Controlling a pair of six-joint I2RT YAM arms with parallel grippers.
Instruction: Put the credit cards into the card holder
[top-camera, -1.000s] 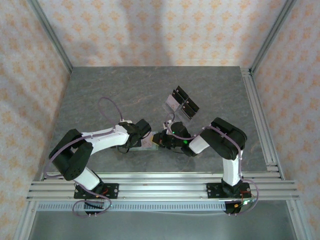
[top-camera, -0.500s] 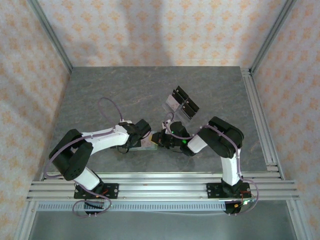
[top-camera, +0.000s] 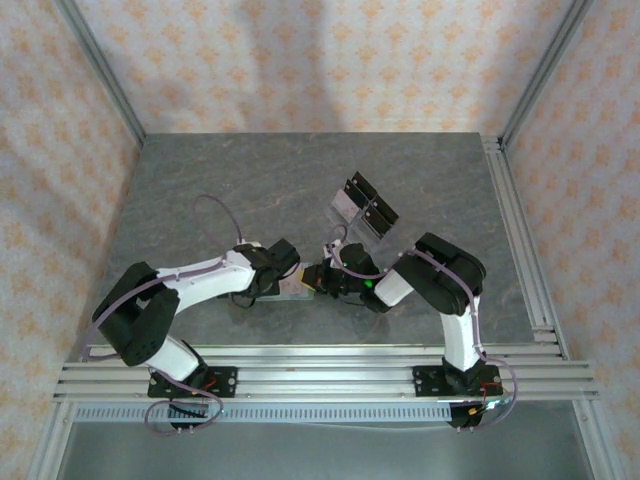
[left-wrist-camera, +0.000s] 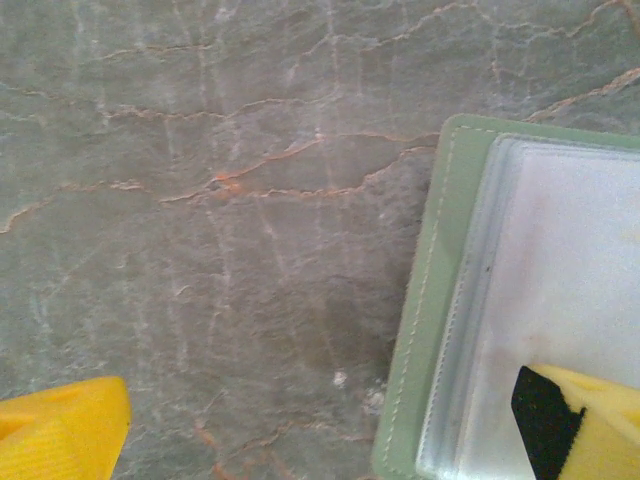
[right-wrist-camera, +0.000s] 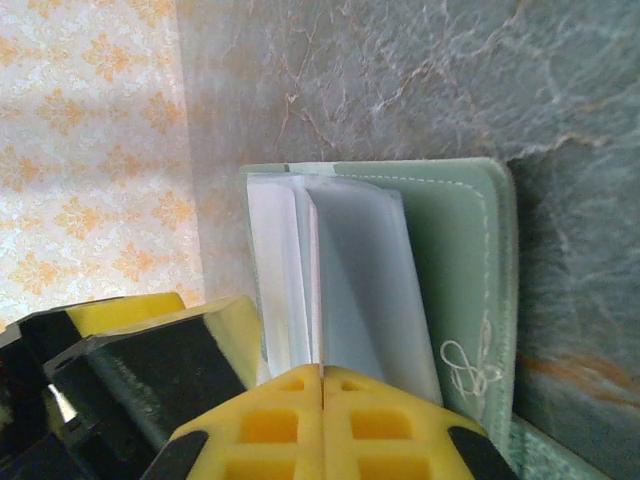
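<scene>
Peach-patterned wallpaper (top-camera: 300, 60) walls in a grey marbled counter (top-camera: 200, 190), and your two arms meet low over its near middle, well short of the clear acrylic rack with black pieces (top-camera: 362, 208). You are at the insertion step. The sage-green folding card holder (right-wrist-camera: 465, 260) lies open on the counter between the arms. The right end effector (right-wrist-camera: 320, 400) has its yellow fingers pressed together on what looks like the thin edge of a pale pinkish-white credit card (right-wrist-camera: 316, 270), which stands among the holder's leaves. The left end effector (left-wrist-camera: 320, 430) has its fingers spread wide apart and holds nothing, with one finger over the clear plastic sleeve (left-wrist-camera: 560, 250). Your next move probably calls for pinning the holder flat while the card slides down squarely into a pocket. The right wrist view gives you the fanned leaves and the card edge. The left wrist view gives you the holder's stitched corner on bare stone. From overhead, the arms cover most of the holder.
</scene>
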